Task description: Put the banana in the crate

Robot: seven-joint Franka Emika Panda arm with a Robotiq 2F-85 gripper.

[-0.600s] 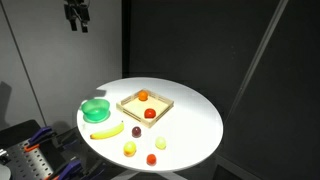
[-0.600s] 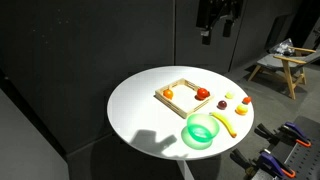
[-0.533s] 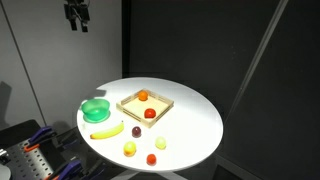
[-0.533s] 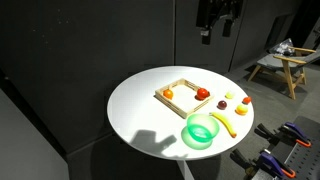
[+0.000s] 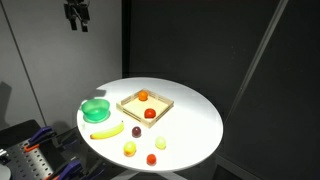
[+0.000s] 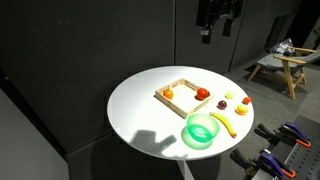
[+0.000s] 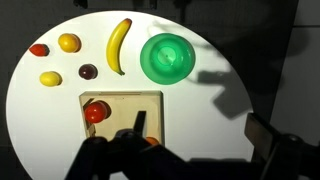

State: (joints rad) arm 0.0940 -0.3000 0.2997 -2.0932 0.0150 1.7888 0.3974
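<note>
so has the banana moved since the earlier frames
No. In an exterior view the banana lies in the same spot as before, beside the green bowl and outside the crate.

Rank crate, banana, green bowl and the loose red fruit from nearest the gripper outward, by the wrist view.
1. crate, bottom middle, right by the gripper.
2. banana, top middle, and green bowl, upper right: too close to call.
3. loose red fruit, far upper left.
</note>
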